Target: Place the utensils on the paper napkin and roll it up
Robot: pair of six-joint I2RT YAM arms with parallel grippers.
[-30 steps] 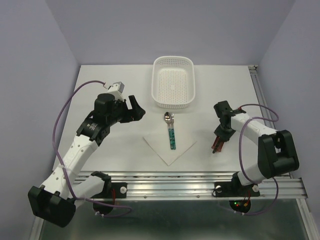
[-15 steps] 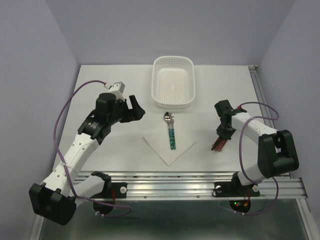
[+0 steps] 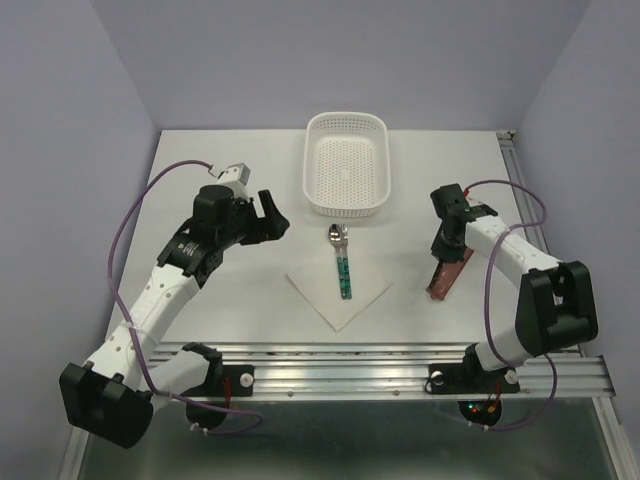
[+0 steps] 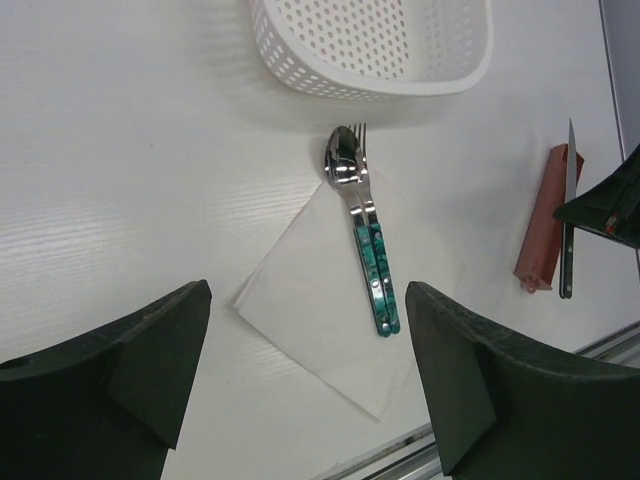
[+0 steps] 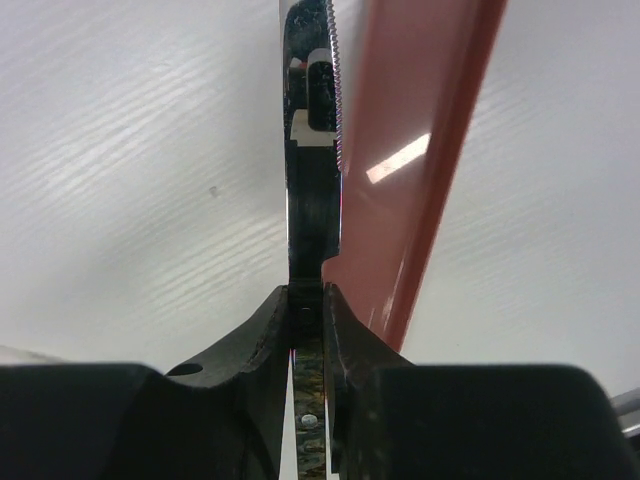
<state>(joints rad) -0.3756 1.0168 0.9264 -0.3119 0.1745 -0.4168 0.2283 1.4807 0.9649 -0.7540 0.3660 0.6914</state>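
On the paper napkin [image 3: 318, 290], toward the near middle of the surface [image 3: 460, 170], found the spoon [image 4: 343, 166] lying with its green handle along the sheet and its bowl out past the far corner, toward the white basket [image 3: 346, 208]. Found a fork [image 4: 360, 131] tight beside the spoon, tines just showing next to the bowl. Judged that part of the placing done.

Noted the right hand [image 5: 307, 300] closed on the handle of a knife [image 5: 312, 120], serrated blade flat and pointing away from the wrist. Located this hand low over the surface, well to the right of the napkin, with the knife just beside a red-brown strip [image 4: 543, 225] (purpose unclear; possibly a sheath or rest). Could not tell whether blade and strip touched, nor whether the blade met the surface.

Noted the left hand [image 4: 307, 300] spread wide and holding nothing, hanging above the surface to the left of the napkin, fingers turned toward it.

Judged the task less than half complete: knife not yet on the napkin, rolling not begun, sheet flat and unfolded with one corner pointing toward the arms. Expected the knife to need laying alongside the other two before any rolling.

Recorded the surface as plain white and matt, edged at the near side by an aluminium rail [image 3: 400, 360] carrying both arm bases. Recorded pale lilac walls [image 3: 300, 60] closing the left, far and right sides.
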